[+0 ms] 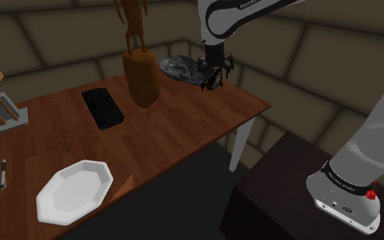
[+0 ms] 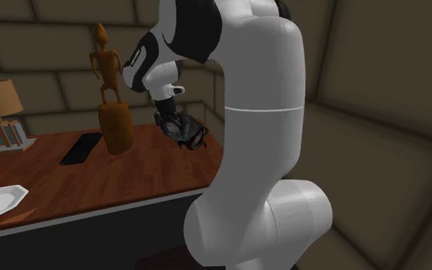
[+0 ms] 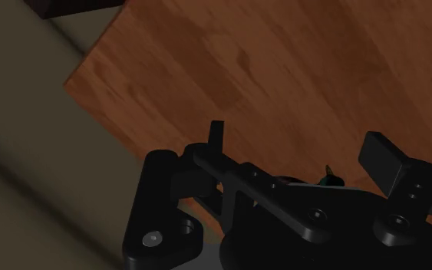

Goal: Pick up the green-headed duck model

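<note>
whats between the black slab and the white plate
Nothing: bare wooden tabletop between the black slab and the white plate, seen in the shoulder view.

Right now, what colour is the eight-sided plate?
White; the plate shows best in the shoulder view.

— Is there any writing to read here?
— One word. In the shoulder view, the white upper link (image 1: 241,13) of the arm carries grey capitals, "FRANKA", close under the picture's top edge.
— Anything besides that?
— The dark band (image 1: 344,178) around the arm's lowest joint, above the stand, bears a line of small pale letters, but they are too small to make out.
— Any numbers or signs?
— None that can be read.
</note>
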Robot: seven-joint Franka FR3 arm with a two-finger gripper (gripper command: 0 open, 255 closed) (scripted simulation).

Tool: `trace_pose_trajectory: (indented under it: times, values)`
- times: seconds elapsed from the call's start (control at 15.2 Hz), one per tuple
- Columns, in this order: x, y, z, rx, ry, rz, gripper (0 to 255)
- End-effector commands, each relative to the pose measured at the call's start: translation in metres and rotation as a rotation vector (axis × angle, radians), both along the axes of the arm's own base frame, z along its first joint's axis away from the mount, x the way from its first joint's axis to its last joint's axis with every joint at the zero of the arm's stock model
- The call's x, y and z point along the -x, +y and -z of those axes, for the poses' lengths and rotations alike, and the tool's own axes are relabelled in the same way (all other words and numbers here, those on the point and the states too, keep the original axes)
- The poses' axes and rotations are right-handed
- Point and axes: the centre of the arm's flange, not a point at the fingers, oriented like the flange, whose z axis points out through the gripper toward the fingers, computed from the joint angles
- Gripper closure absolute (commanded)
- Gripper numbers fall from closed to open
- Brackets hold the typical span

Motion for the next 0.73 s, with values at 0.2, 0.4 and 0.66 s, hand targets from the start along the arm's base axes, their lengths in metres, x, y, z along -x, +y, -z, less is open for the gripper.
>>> trace_pose_trajectory:
  times: [0.2,0.4,0.66]
  values:
    - [-0.055,-0.013,0.031,0.017,-0.012,0.163,0]
    - [-0.089,-0.025,0.05,0.026,-0.018,0.259,0]
    - [-0.125,-0.042,0.07,0.037,-0.025,0.363,0]
